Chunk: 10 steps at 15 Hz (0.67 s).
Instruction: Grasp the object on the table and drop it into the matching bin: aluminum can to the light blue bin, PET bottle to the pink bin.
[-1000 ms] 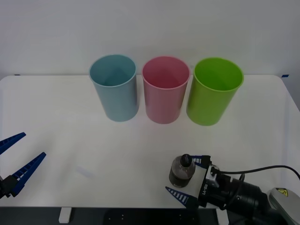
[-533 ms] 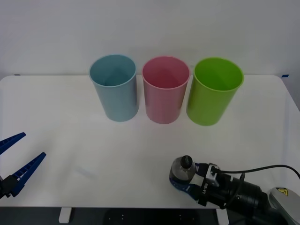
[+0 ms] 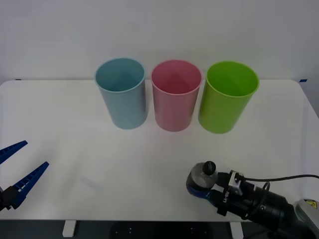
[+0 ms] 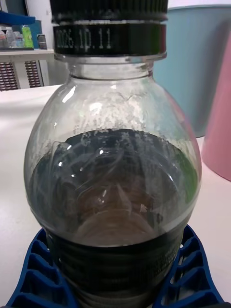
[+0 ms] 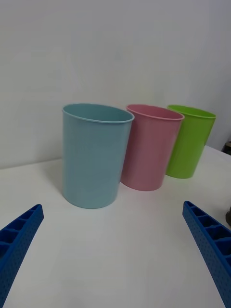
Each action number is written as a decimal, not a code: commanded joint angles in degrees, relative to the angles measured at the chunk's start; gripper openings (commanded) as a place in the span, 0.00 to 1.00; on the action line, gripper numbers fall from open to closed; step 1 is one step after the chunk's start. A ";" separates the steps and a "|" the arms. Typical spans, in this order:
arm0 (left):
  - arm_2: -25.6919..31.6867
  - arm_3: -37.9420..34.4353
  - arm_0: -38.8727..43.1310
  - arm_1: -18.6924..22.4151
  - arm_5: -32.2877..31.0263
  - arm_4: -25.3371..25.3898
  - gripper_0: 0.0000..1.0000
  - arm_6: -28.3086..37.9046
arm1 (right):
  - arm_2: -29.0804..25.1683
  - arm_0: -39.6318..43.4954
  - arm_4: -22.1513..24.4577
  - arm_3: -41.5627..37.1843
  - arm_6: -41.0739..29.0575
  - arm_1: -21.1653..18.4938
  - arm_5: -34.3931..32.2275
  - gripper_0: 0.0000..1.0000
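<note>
The PET bottle (image 3: 202,176) is small and clear, with a black cap and dark liquid, and it is near the front edge of the white table (image 3: 75,129), right of centre. My right gripper (image 3: 198,188) is shut on its lower body, a blue finger on each side. In the right wrist view the bottle (image 4: 115,159) stands upright between the fingers (image 4: 31,279). I cannot tell whether its base touches the table. The pink bin (image 3: 176,94) stands at the back centre, the light blue bin (image 3: 121,92) to its left. My left gripper (image 3: 34,155) hangs open at the front left.
A lime green bin (image 3: 229,95) stands right of the pink one. The left wrist view shows the light blue bin (image 5: 94,154), pink bin (image 5: 151,144) and green bin (image 5: 190,139) in a row beyond the open left gripper (image 5: 111,207). Bare tabletop lies between bottle and bins.
My right gripper's fingers, open around the bottle a second ago, have shut on it. Gripper and bottle have since shifted slightly right. The left arm has not moved.
</note>
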 commanded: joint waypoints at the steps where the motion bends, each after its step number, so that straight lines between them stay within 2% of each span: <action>1: 0.00 0.00 0.00 0.00 0.00 0.00 1.00 0.00 | -0.92 2.64 -2.18 -4.43 -1.22 -1.76 1.81 0.00; 4: 0.00 0.00 0.00 0.00 0.00 0.00 1.00 0.00 | -1.97 5.98 -4.29 -10.58 -5.53 -4.13 4.71 0.00; 10: 0.00 0.00 0.00 0.00 0.00 0.00 1.00 0.00 | -9.09 7.04 -4.64 -15.42 -16.60 -4.13 3.31 0.00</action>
